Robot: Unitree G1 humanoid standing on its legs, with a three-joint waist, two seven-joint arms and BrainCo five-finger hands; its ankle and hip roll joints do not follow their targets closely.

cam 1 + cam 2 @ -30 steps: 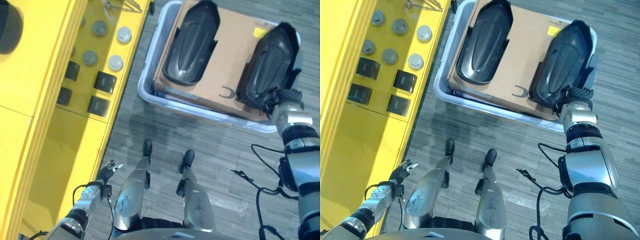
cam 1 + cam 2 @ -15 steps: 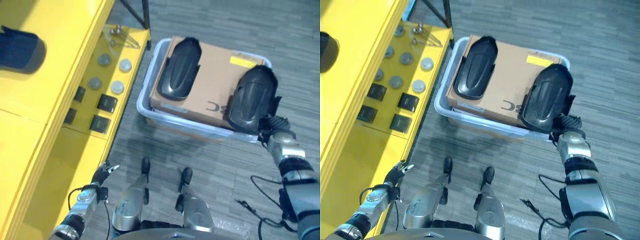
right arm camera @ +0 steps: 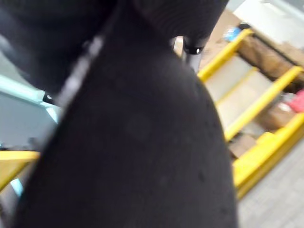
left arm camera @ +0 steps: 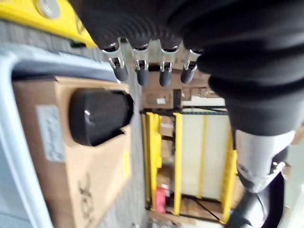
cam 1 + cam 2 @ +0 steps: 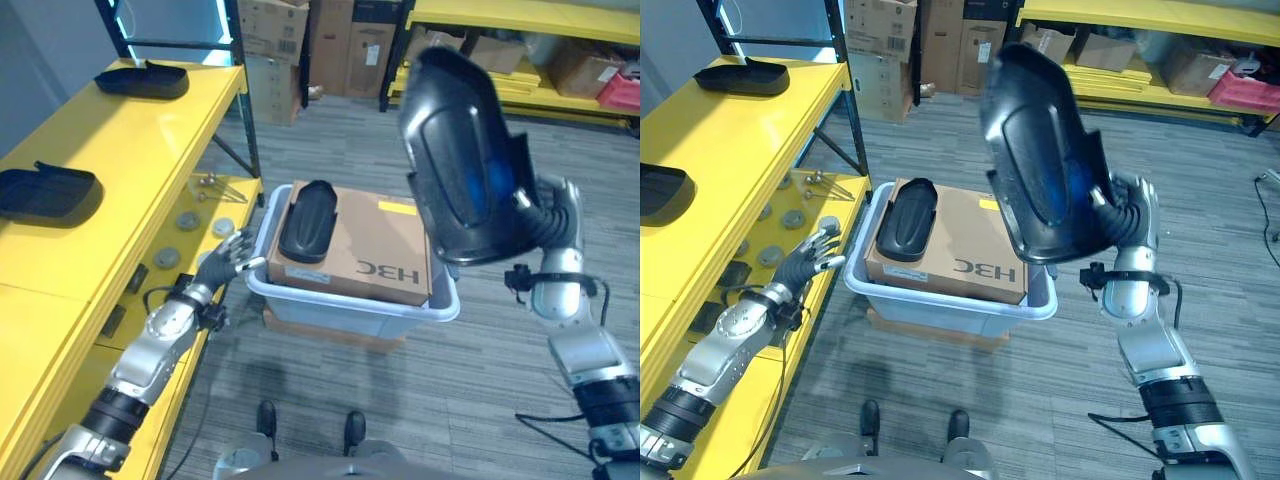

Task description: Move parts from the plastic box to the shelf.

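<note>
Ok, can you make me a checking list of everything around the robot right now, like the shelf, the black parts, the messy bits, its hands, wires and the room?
Surface: yellow shelf on the robot's left; grey floor.
Job's things: one black part lifted in the air; another black part lying on the cardboard box inside the plastic box; two black parts lie on the shelf top.
Clutter: round grey discs and dark squares on the lower shelf board.
Hands: right hand curled round the lifted part's edge; left hand open, fingers straight, beside the plastic box.
Cables: nothing seen.
Surroundings: cardboard boxes and more yellow racks at the back.
</note>
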